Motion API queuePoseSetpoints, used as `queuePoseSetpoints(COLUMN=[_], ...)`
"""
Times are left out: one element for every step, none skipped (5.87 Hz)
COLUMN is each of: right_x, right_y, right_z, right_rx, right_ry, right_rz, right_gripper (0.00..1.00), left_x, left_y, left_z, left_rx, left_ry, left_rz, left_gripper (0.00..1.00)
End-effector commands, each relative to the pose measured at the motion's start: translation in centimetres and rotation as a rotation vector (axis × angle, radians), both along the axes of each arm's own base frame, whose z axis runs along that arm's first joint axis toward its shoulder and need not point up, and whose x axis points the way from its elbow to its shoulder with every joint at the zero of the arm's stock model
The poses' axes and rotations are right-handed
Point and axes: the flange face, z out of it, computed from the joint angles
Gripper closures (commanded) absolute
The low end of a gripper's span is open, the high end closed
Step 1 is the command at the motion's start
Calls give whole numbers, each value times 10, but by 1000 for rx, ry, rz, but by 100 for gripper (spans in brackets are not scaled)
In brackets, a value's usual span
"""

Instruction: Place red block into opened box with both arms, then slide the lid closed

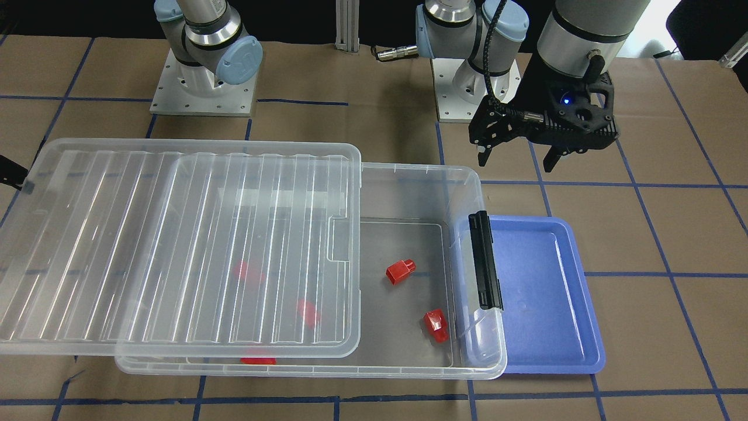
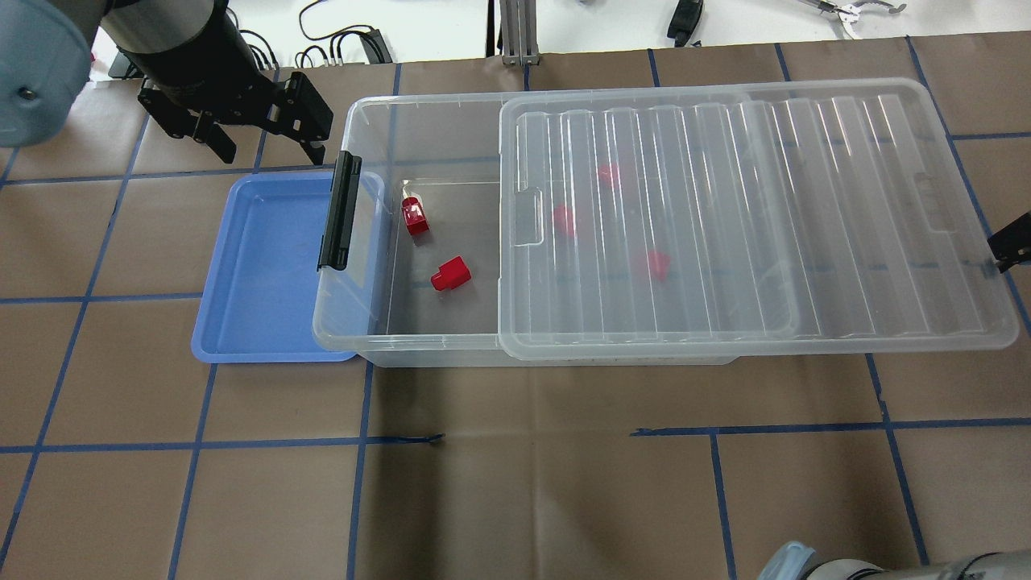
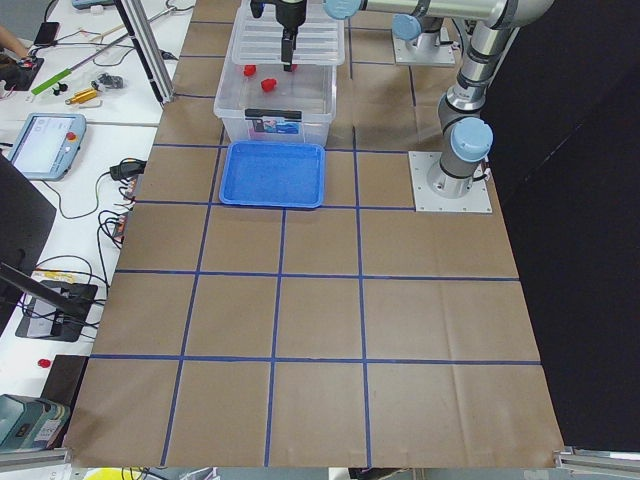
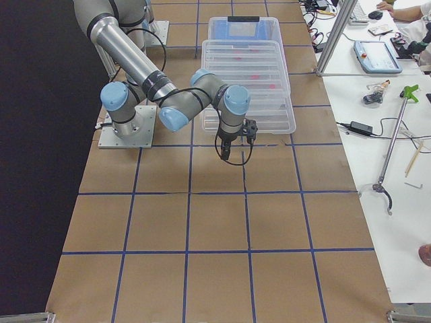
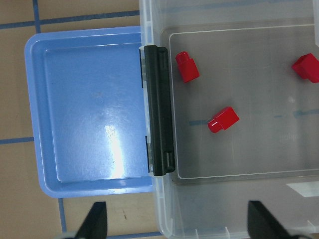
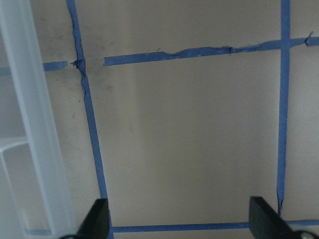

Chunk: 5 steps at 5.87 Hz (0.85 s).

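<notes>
The clear box [image 1: 421, 170] lies with its lid [image 1: 175, 245] slid partway off, leaving the black-latch end uncovered. Two red blocks [image 1: 401, 271] [image 1: 436, 325] rest on the floor of that uncovered part, and more red pieces show blurred under the lid [image 2: 749, 217]. My left gripper [image 1: 517, 156] hangs open and empty above the table behind the latch end; its wrist view looks down on the red blocks [image 5: 223, 119] [image 5: 187, 66]. My right gripper [image 2: 1007, 246] is open just off the lid's far short end, holding nothing.
A blue tray [image 1: 543, 292] sits partly under the box's latch end and holds nothing. Brown paper with blue tape lines [image 2: 499, 439] covers the table. Both arm bases [image 1: 201, 82] stand behind the box. Cables and tools lie on benches [image 4: 377, 101] beside the table.
</notes>
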Motion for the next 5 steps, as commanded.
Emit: queuePoseSetpoints(right_x=[11, 23, 35, 48, 66], right_y=[0, -4, -8, -13, -20], right_z=[-7, -9, -2, 1, 2], right_rx=[0, 1, -8, -13, -12], right_ry=[-30, -35, -26, -21, -17], right_rz=[-25, -34, -37, -24, -13], right_gripper=[0, 0, 0, 0, 0], left_x=[1, 1, 1, 1, 1], left_y=[0, 0, 0, 0, 0], left_z=[1, 1, 1, 1, 2], left_rx=[-3, -3, -3, -3, -4], left_ry=[0, 0, 0, 0, 0], left_rz=[2, 2, 2, 2, 2], left_gripper=[2, 2, 2, 2, 2])
